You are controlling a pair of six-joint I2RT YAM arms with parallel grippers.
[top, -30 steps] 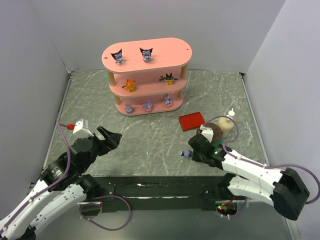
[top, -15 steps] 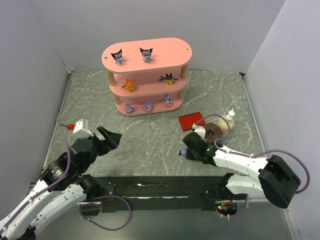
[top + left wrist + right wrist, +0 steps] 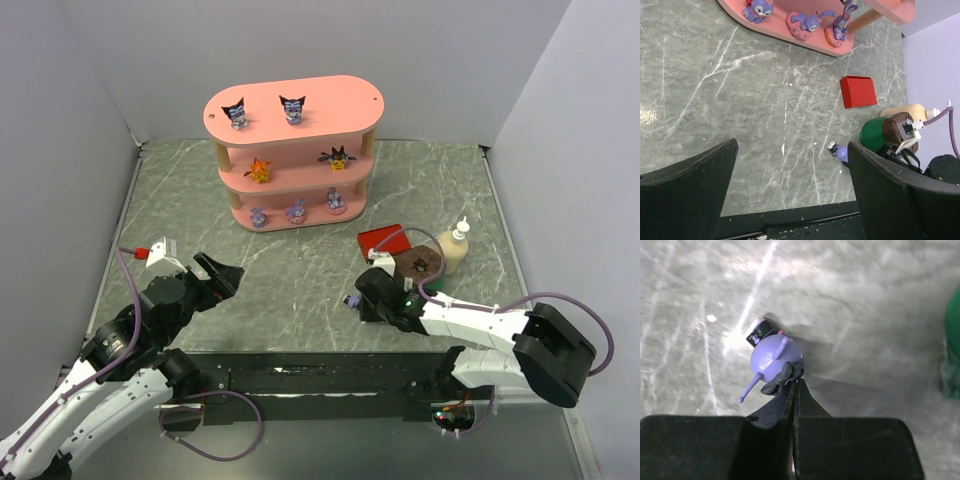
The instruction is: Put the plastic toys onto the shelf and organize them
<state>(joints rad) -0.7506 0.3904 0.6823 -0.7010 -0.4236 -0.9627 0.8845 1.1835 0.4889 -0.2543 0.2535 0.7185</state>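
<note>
Lilac figurine (image 3: 771,357) at the tips of the shut right gripper (image 3: 795,386), while left gripper (image 3: 792,150) gapes apart.

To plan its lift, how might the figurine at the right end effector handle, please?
The figurine looks tiny, so probably light and rigid. Its rounded body may roll if nudged. Its thin stalks look fragile under a pinch.
</note>
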